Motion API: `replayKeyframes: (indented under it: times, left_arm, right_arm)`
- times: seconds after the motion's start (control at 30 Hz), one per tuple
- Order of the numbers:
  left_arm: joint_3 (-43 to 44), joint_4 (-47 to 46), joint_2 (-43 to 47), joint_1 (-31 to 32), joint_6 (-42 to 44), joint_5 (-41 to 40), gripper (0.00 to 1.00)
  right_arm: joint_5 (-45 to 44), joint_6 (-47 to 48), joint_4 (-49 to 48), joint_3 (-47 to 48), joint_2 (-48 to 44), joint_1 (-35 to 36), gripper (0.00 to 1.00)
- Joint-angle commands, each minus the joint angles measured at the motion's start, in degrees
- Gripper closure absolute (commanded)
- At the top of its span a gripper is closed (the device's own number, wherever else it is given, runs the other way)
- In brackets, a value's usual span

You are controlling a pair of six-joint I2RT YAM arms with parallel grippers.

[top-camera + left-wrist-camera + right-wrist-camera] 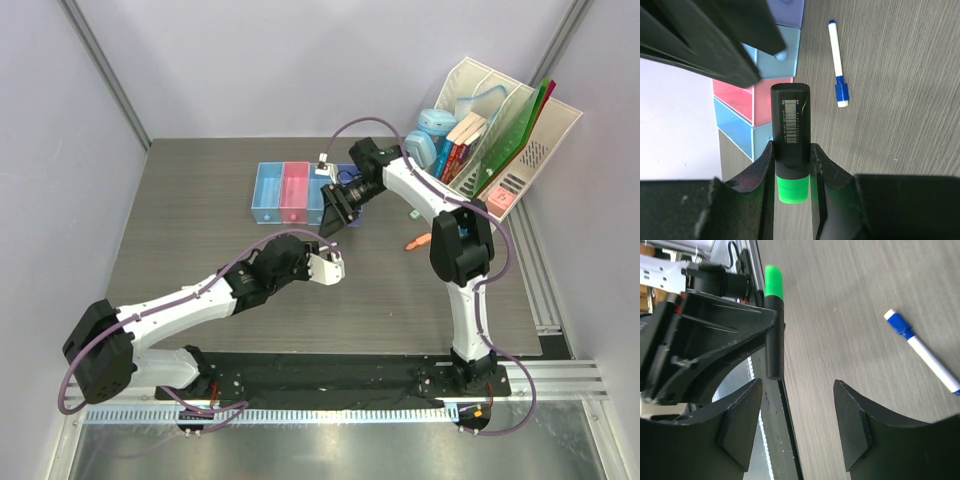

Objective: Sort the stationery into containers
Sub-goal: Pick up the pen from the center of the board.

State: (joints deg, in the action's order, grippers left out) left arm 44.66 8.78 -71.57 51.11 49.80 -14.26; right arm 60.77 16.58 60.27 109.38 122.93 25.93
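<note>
Left tool (792,152) clamping green highlighter (790,120), trays (759,107) beyond

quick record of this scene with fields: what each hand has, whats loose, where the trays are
left hand: shut on green highlighter, green cap toward the wrist
right hand: open, empty, beside the trays
trays: joined row, mid table; nothing seen in the light blue and pink ones
loose: blue-capped marker; orange highlighter
far right: white file rack
</note>
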Motion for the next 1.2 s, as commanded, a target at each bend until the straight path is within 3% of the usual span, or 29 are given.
replayKeyframes:
  times: [0.0,0.47,0.6,0.8,1.0,1.03,1.07,1.1,1.17]
  left_arm:
    - [0.5,-4.6,1.2,1.4,1.5,-1.6,1.0]
    - [0.1,-4.9,-0.4,2.8,1.6,-1.7,1.0]
    - [0.0,-5.0,-0.8,2.9,1.5,-1.8,1.0]
    - [-0.4,-4.9,-1.0,3.3,1.5,-2.1,1.0]
    - [-0.2,-5.1,-2.3,3.6,1.4,-2.9,0.98]
    - [-0.1,-5.2,-2.5,3.6,1.2,-3.1,0.91]
    - [0.1,-5.2,-2.7,3.6,1.2,-3.5,0.78]
    - [0.1,-5.3,-2.9,3.6,1.1,-3.8,0.47]
    - [0.1,-6.0,-3.2,3.6,0.9,-4.7,0.23]
  right_arm:
    - [1.0,4.9,5.5,1.4,0.8,1.6,0.36]
    - [0.5,6.1,7.2,1.9,1.3,3.2,0.39]
    - [0.6,6.0,7.1,2.1,1.7,3.9,0.44]
    - [0.2,5.7,7.1,2.6,1.7,5.3,0.62]
    - [-0.7,5.7,7.0,2.0,1.0,5.8,0.94]
    - [-0.8,5.7,6.9,1.8,0.6,6.0,0.99]
    - [-0.9,5.7,7.0,1.5,0.5,6.0,0.99]
    - [-0.9,5.8,6.8,1.4,0.4,6.0,0.99]
    - [-1.4,5.8,6.6,1.0,-0.1,6.0,0.99]
